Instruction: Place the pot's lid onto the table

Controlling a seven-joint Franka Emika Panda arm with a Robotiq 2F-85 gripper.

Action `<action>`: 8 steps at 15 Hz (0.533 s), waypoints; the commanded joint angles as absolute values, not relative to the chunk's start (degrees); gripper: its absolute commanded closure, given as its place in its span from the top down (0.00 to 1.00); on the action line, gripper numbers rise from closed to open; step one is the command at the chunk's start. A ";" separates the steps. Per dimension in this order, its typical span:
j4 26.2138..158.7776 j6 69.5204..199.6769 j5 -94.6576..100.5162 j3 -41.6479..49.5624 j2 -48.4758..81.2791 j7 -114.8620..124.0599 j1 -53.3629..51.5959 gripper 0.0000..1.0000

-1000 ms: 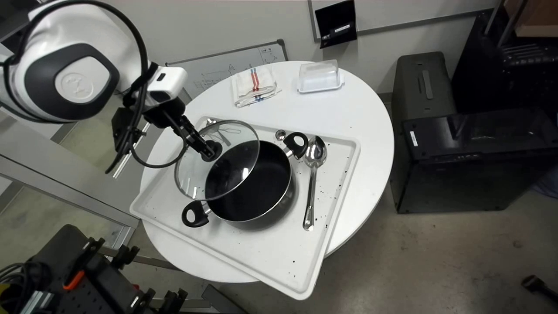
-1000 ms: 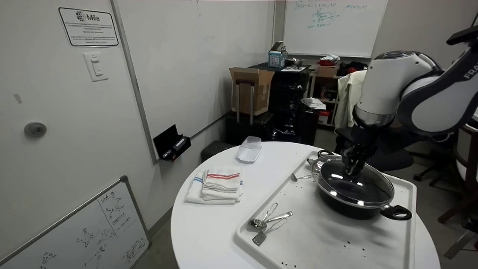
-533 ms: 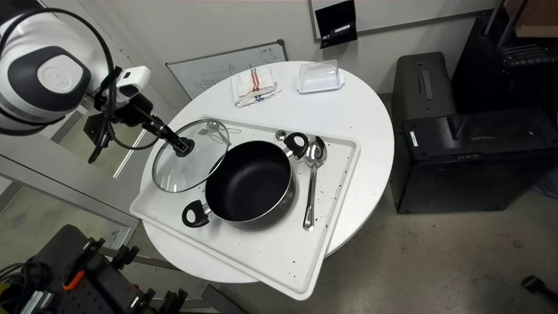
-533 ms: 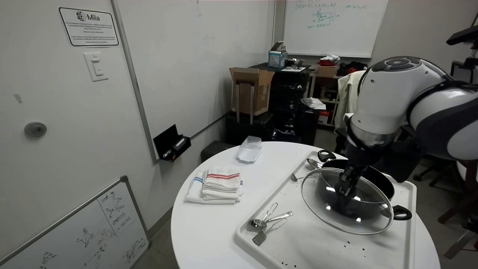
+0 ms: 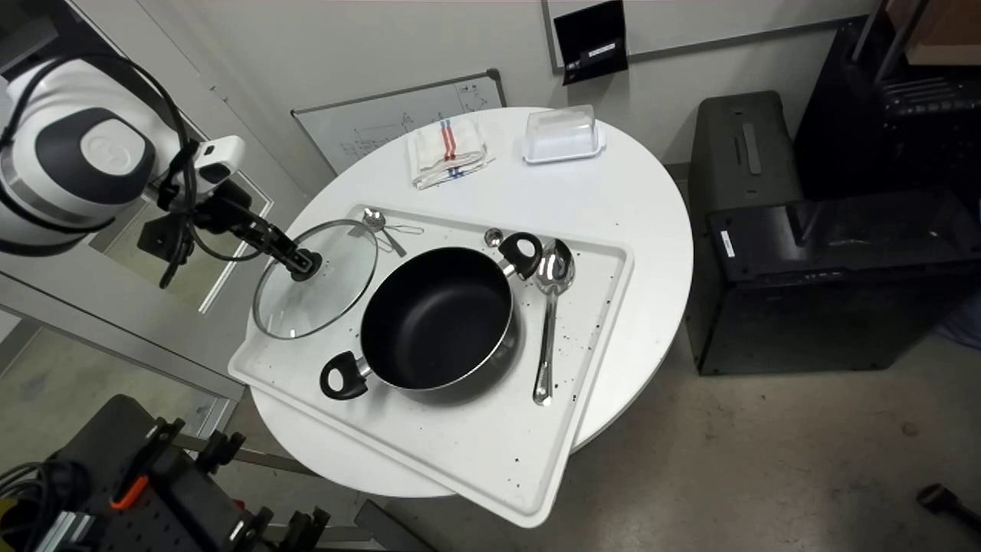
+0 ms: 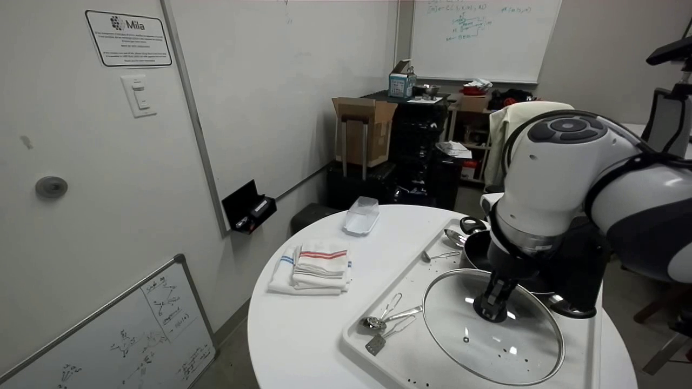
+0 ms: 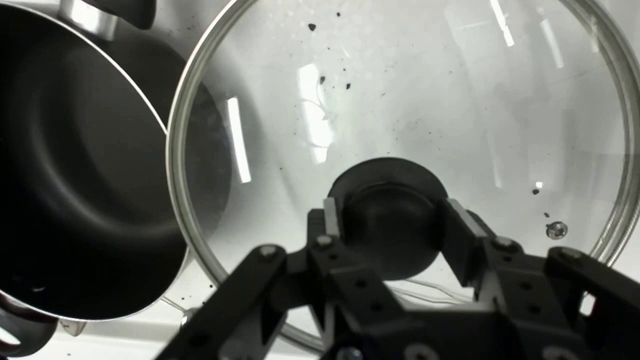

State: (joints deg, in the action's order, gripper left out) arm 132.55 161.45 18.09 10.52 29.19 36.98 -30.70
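Wrist view: pincer (image 7: 392,220) closed in to the width of the dark knob (image 7: 392,247), a finger (image 7: 460,245) against each side; I have hold of the glass lid (image 7: 425,115). Lid is off the pot (image 5: 437,322) and just beside it, over the white tray (image 5: 460,452). Whether the rim touches the tray, I can't tell. Pot sits upright on the tray, mouth uncovered. Tray rests on the round worktop (image 5: 647,222), overhanging its edge. Large spoon (image 5: 550,310) on the tray just beside the pot, small utensils (image 6: 374,323) near a corner. Folded towels (image 6: 320,270) and a clear-topped dish (image 5: 563,136) sit on the worktop.
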 commanded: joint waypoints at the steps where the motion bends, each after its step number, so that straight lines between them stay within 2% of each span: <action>1: 128.50 163.47 17.09 9.78 34.19 36.83 -30.31 0.24; 8: 122.77 165.85 13.53 10.25 44.64 35.25 -30.37 0.24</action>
